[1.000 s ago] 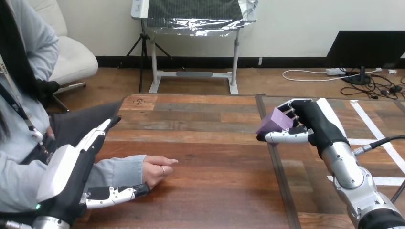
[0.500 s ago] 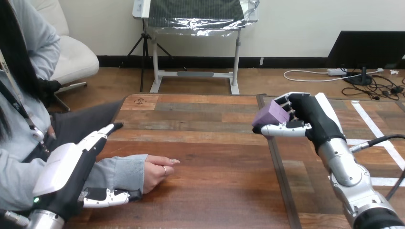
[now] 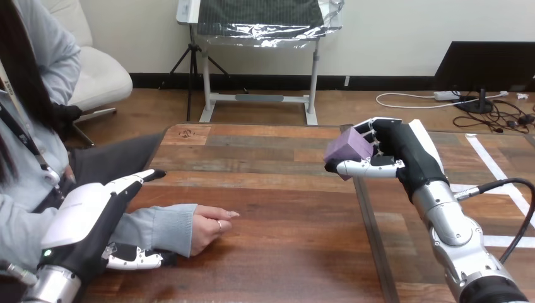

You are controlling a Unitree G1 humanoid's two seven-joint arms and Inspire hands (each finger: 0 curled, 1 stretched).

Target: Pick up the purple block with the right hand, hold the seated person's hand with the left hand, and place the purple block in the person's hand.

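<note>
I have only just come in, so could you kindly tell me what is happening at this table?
The right robot hand holds a purple block above the wooden table. A seated person's hand rests on the table at the left. The left robot hand is at that person's grey-sleeved forearm, straight fingers on its far side and thumb on its near side, not curled round it. The block is not yet handed over.

The person's hand [image 3: 208, 226] lies near the table's [image 3: 284, 208] left edge, beside the left hand [image 3: 94, 214]. The block [image 3: 347, 148] sits in the right hand [image 3: 394, 154], well to the right.
</note>
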